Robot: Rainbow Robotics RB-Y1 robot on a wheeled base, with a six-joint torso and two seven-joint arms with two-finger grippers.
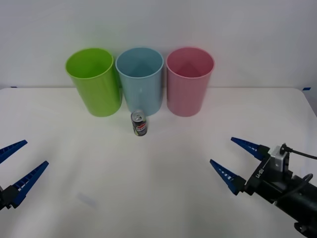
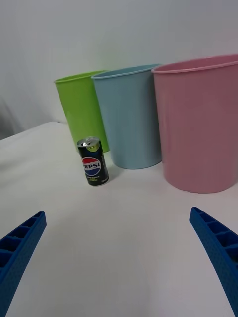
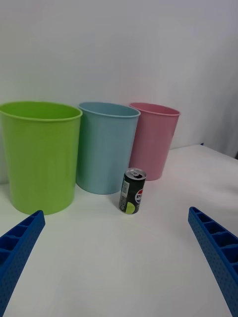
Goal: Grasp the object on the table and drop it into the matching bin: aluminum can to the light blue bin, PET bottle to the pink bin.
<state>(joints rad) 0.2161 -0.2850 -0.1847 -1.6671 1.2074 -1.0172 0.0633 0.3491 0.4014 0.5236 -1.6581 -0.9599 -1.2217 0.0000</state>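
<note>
Your right claw (image 1: 234, 160) hung low over the near right part of the surface (image 1: 158, 198), its blue fingers spread wide and holding nothing, and your left claw (image 1: 20, 163) sat the same way at the near left, also wide open and empty. Ahead of both claws, well apart from either, the aluminum can (image 1: 139, 123) stood upright just in front of the light blue bin (image 1: 140, 79), close to its base but not touching as far as you could tell (a handy spot, since that bin was its match). The pink bin (image 1: 189, 82) stood beside the blue one on the right claw's side, the lime green bin (image 1: 94, 82) on the left claw's side. Bare surface lay between each claw and the can, so either had an open approach; the tight side was behind the can, where the bin walls left little room for a finger.
</note>
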